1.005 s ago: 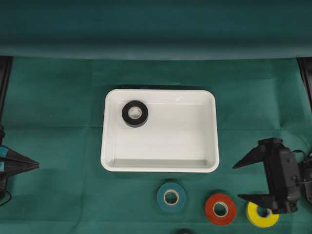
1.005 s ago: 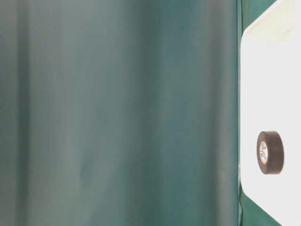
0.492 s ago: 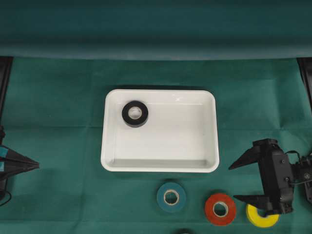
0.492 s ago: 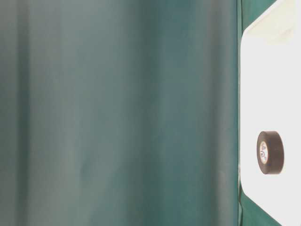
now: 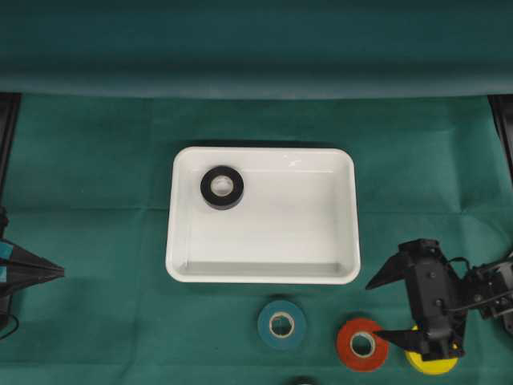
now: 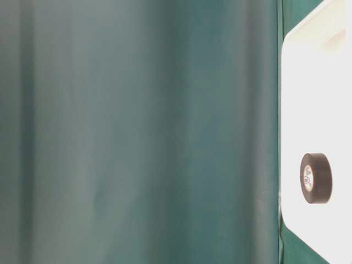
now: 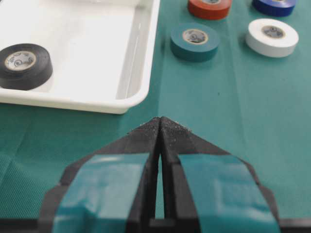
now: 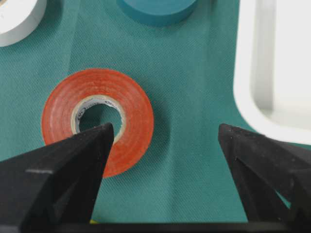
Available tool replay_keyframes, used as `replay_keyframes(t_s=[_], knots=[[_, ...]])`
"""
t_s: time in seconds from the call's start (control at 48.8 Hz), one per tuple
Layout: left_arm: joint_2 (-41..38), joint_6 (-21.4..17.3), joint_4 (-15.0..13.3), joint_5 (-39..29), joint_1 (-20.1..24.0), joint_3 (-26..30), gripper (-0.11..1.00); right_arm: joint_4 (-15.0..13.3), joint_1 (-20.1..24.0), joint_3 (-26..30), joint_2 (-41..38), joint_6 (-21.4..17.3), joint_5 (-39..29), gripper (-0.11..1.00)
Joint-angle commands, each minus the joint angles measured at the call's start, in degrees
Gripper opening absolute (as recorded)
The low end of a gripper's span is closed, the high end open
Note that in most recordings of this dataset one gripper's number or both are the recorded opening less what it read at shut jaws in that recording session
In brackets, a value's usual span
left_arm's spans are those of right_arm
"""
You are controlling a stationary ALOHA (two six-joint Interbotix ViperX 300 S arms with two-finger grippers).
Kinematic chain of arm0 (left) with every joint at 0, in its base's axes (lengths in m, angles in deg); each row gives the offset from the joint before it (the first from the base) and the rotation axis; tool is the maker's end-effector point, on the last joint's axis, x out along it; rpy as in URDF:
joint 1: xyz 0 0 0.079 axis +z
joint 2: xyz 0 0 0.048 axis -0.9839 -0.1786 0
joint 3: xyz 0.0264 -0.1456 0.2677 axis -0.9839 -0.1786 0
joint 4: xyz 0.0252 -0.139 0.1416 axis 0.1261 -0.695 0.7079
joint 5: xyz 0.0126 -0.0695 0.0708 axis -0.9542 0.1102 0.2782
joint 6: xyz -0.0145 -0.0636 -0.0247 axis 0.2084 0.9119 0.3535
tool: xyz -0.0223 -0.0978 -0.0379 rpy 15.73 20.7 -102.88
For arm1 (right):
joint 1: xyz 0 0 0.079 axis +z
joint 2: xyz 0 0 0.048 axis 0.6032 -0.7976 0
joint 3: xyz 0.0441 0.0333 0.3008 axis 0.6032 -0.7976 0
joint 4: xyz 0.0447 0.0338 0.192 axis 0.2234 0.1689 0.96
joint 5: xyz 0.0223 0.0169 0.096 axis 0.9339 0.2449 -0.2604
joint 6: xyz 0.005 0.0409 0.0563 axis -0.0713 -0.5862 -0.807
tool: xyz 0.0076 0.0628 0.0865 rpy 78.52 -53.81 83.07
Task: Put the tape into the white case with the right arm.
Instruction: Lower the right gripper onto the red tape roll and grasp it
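The white case lies mid-table with a black tape roll flat in its far-left corner. In front of it, a teal roll, a red roll and a yellow roll lie on the green cloth. My right gripper hovers open just right of the red roll, covering most of the yellow one. In the right wrist view the gripper holds nothing; one fingertip overlaps the red roll, the other is over bare cloth near the case rim. My left gripper is shut and empty at the left edge.
The left wrist view also shows a white roll and a blue roll beyond the teal roll. The table-level view shows only the cloth, the case and the black roll. A raised cloth fold runs along the back.
My right gripper has moved left and toward the front edge, from beside the yellow roll to the red roll, staying open. The left arm and all the rolls have not moved.
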Motion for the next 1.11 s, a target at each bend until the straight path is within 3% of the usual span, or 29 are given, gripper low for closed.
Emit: replay_keyframes(t_s=[0.0,0.431,0.882,0.985,1.087], knots=[[-0.5,-0.1,-0.1,0.6,0.1,0.7,0.00,0.1,0.2,1.7,-2.0,-0.5,0.6,0.67],[-0.5,0.0,-0.1,0.6,0.1,0.7,0.00,0.1,1.1,5.9,-11.5,-0.8,0.7,0.68],[-0.5,0.0,-0.1,0.6,0.1,0.7,0.00,0.1,1.1,6.4,-12.5,-1.0,0.4,0.65],[-0.6,0.0,-0.1,0.6,0.1,0.7,0.00,0.1,1.1,6.2,-12.5,-1.0,0.4,0.54],[-0.5,0.0,-0.1,0.6,0.1,0.7,0.00,0.1,1.1,6.2,-12.8,-1.2,0.4,0.24]])
